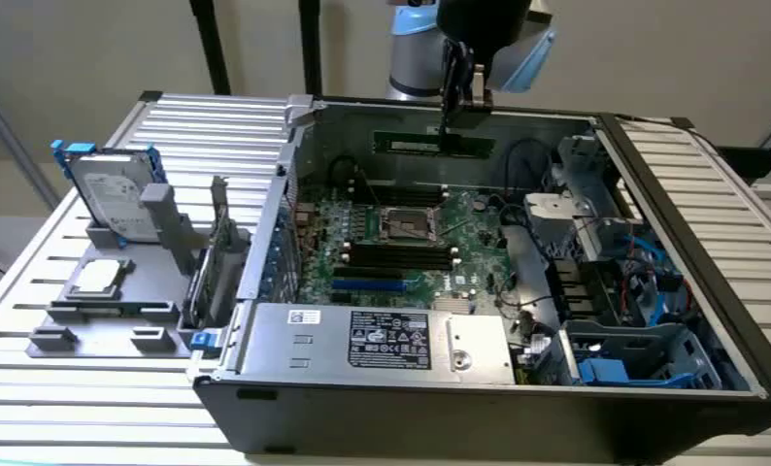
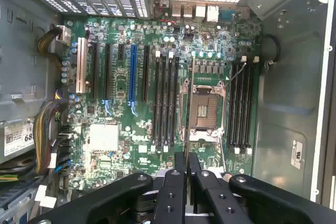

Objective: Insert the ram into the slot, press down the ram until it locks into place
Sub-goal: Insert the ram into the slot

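- The ram hangs level in the air inside the open case, high up near its far wall and well above the board.
- In the wrist view the ram shows edge-on, a thin line running away from the fingers.
- The gripper comes down from above and is closed narrowly on the ram's top edge, near its middle. In the wrist view the gripper has both fingers pressed flat against the stick.
- The ram touches no slot (it is not seated anywhere).
- Seen from the wrist, its edge lines up over the rim of the CPU socket, between that socket and one bank of black slots.
- A second bank of the same slots lies on the socket's other side. All run parallel to the held stick.
- In the exterior view the nearer bank of slots sits just in front of the CPU socket, with a blue slot nearer the camera.
- A labelled metal box fills the case's near end, with blue plastic bays towards the exterior view's right.
- Outside the case, to the exterior view's left, a hard drive stands upright on a grey tray, and a chip lies flat there.
- The case rests on a ribbed metal table.
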`<state>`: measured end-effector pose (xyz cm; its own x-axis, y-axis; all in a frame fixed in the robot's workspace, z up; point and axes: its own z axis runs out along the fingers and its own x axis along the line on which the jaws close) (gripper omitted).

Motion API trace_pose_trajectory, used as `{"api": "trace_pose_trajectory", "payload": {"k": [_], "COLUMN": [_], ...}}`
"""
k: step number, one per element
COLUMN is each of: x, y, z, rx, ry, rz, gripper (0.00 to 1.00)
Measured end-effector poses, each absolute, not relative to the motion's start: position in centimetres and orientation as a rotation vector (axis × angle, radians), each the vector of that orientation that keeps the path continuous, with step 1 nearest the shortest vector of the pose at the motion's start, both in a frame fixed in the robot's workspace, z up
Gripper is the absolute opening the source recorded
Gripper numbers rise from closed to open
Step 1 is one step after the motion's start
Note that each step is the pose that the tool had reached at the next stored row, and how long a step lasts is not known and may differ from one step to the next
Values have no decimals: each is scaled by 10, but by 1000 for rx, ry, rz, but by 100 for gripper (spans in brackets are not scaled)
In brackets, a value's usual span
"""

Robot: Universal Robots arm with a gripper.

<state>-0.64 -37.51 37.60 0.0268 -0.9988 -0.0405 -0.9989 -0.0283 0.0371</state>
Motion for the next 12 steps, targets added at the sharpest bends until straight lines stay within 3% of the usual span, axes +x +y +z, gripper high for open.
{"api": "trace_pose_trajectory", "payload": {"k": [12], "x": [-6], "y": [-375], "z": [376], "rx": [-2250], "ry": [2189], "rz": [86], "gripper": [13]}}
